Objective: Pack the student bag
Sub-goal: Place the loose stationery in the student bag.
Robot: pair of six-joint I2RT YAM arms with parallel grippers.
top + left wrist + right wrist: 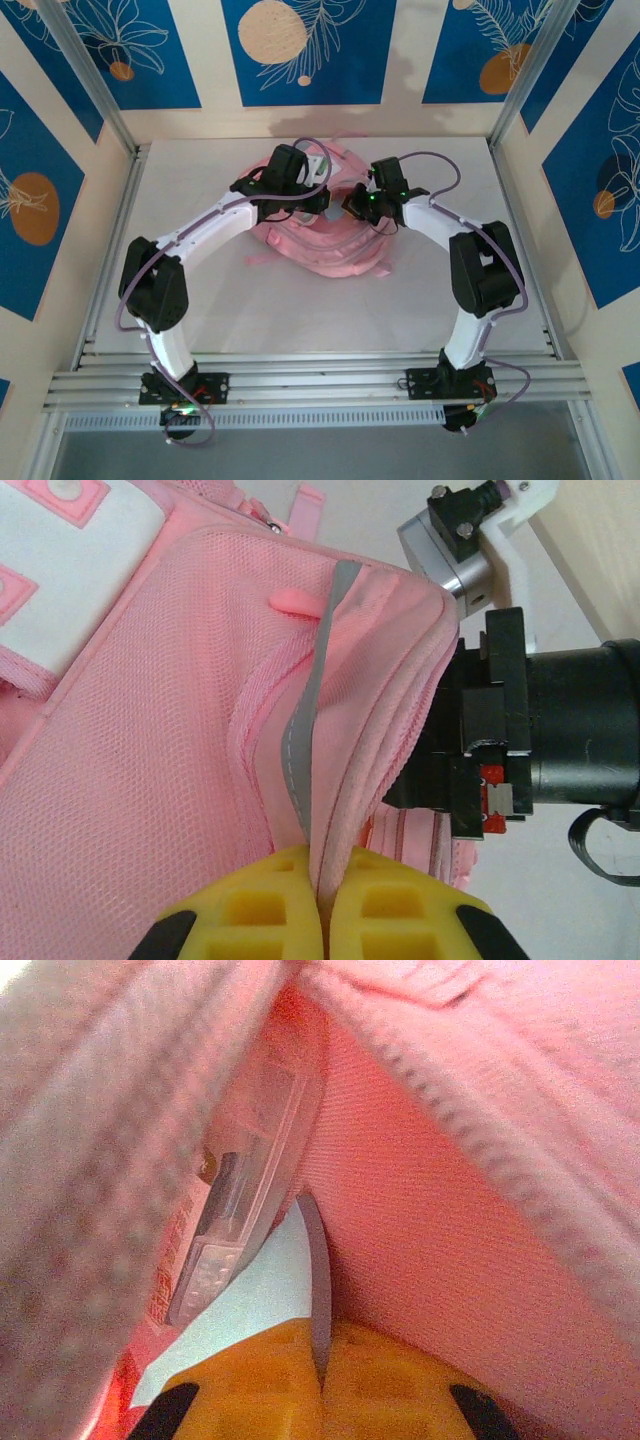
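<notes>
You see a pink mesh bag [150,780] with grey strip [318,655] and white patch [55,595], yellow pads [250,910], blue leaf-patterned panels [345,75].

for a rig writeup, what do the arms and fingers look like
The left arm and right arm match: white links, bulky black joints, a thin purple cable looping along each. The fingers are yellow with square recesses and black outer corners. A green light glows near the right wrist.

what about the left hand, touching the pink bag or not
Touching. The left wrist view shows the left hand shut on an edge of the student bag, fabric pinched between its yellow fingers.
</notes>
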